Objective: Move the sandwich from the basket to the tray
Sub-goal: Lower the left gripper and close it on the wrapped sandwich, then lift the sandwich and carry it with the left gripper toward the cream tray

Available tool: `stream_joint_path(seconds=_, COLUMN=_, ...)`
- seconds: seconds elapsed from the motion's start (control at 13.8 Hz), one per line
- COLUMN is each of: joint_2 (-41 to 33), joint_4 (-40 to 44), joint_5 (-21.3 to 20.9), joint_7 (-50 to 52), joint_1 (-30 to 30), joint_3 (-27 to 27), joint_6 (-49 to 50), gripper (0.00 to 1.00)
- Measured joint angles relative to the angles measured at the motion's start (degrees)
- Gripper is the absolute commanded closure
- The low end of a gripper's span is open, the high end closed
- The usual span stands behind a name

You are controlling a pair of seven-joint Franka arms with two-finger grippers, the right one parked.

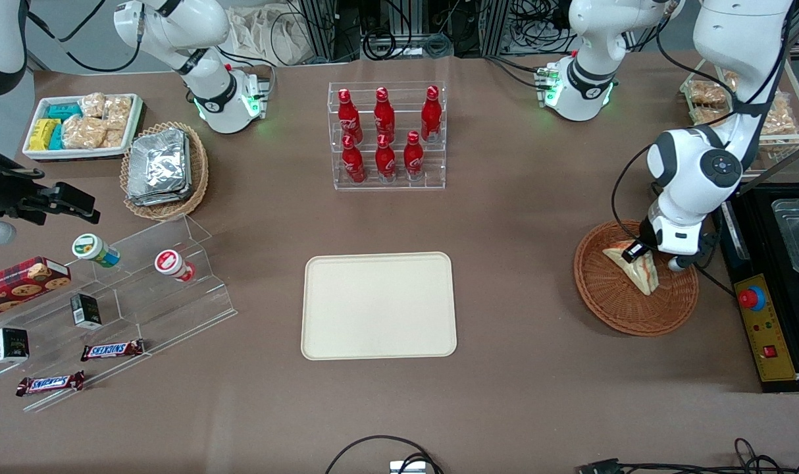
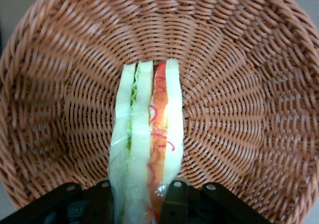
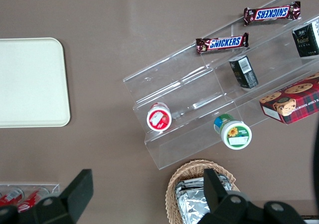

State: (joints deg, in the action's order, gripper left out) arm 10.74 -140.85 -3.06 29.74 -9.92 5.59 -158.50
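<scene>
Straddling the sandwich in the basket, the gripper jaws touch its sides.

Pincer fingertips in view.

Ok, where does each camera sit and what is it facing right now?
Front: above the table edge facing both arms; gripper down on the sandwich in the basket.
Left wrist: looks along its jaws at that sandwich and basket.
Right wrist: looks down at the clear rack, also seen in front.
</scene>
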Motion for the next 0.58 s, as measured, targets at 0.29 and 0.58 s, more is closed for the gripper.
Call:
stream_joint_path(seconds=0.29, joint_2=-4.62, joint_4=0.04, joint_5=-0.06, joint_7=-11.67, joint_1=-0.07, joint_3=0.01, joint_6=4.03, gripper=0.79)
stream_joint_path(seconds=0.58, joint_2=-8.52, joint_4=0.44, joint_5=-0.10, joint_7=-28.35, joint_1=-0.14, joint_3=0.00, joint_6=7.47, gripper=0.83)
